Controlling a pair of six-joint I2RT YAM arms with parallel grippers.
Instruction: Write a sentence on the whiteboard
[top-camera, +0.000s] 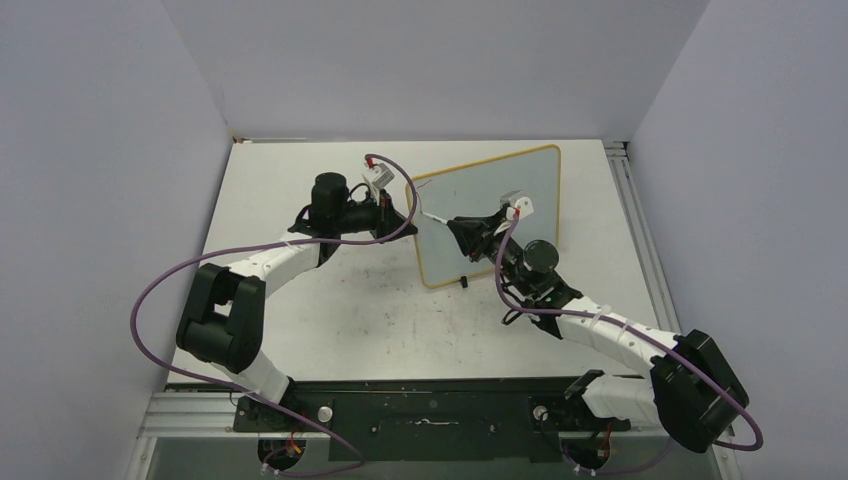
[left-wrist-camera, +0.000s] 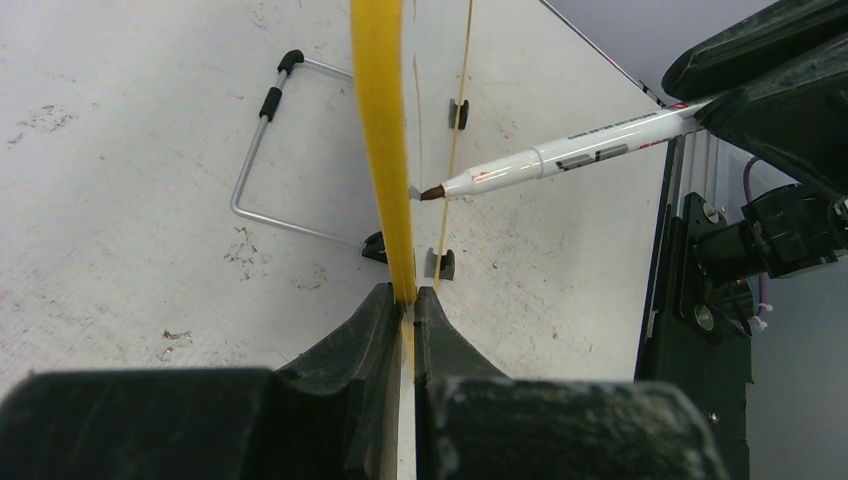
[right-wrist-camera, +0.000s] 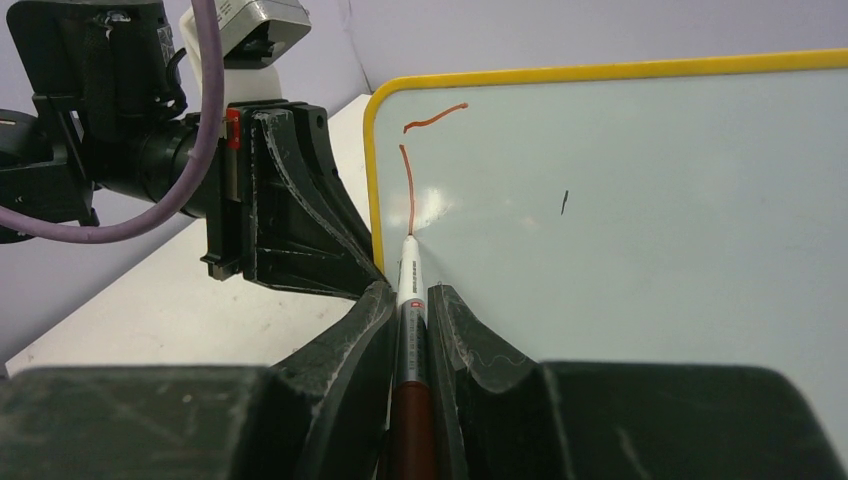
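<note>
Left end effector (left-wrist-camera: 403, 296): fingers closed on the left edge of the whiteboard (top-camera: 500, 195), pinching its yellow frame and bracing it upright.
Right end effector (right-wrist-camera: 410, 292): clamped on a marker (right-wrist-camera: 411, 385); the barrel runs out between the fingers and the tip touches the board face.
Whiteboard position: stands on its lower edge on the table (top-camera: 330, 310), toward the far middle, writing face turned to the right arm. Small black feet (left-wrist-camera: 443, 264) sit at the bottom edge. A bent wire stand (left-wrist-camera: 255, 150) lies on the table behind it.
Sentence (right-wrist-camera: 409, 185): barely begun. One short top stroke and one downstroke, red-brown, near the upper left corner (probably the start of a first letter, not readable yet). Tiny dark tick (right-wrist-camera: 565, 202) mid-board, apart from the strokes.
Board handling: looks thin, light and stiff, so pen pressure would likely tip or slide it if unbraced. The frame edge close to the writing is the sensible hold. The face is slick, and fingers on it would smear ink.
Marker handling: light with a smooth plastic barrel, so it could twist or creep in the fingers. Grip around the barrel and press gently, since the tip is soft.
Progress: very early; nearly all the writing is left.
Risk: pressing too hard bends the board away from the tip, or drags the line.
</note>
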